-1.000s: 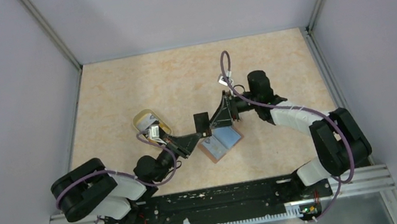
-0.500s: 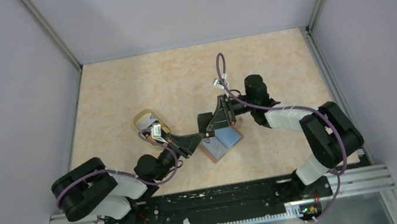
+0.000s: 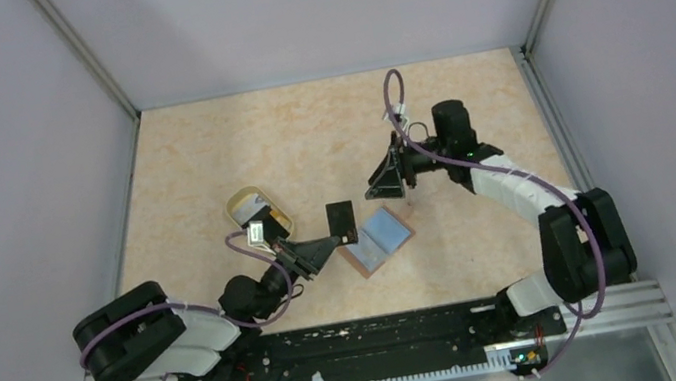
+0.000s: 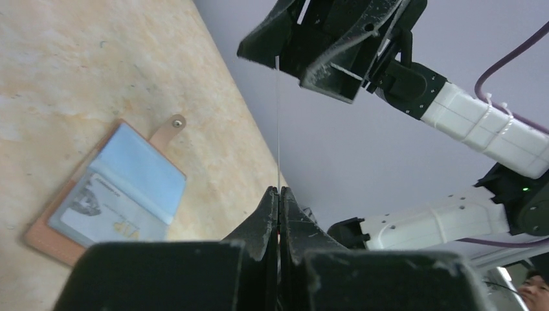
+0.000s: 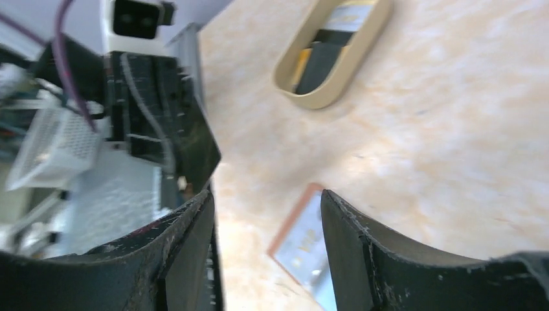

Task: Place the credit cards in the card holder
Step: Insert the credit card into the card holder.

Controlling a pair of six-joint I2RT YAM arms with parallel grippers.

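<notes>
My left gripper is shut on a credit card, which looks dark from above. It holds the card flat just left of the card holder. In the left wrist view the card shows edge-on, rising from the closed gripper. The card holder lies open on the table, light blue inside, with a white card in one pocket. My right gripper is open and empty, above and behind the card holder, apart from the card. Between its fingers in the right wrist view, the card holder shows below.
A beige oval container stands upright left of the card holder, with more cards inside it. The left arm's body fills the left of the right wrist view. Grey walls enclose the table.
The right gripper has opened a little wider and drawn back from the card. The left gripper has kept hold of the card and shifted slightly left.
</notes>
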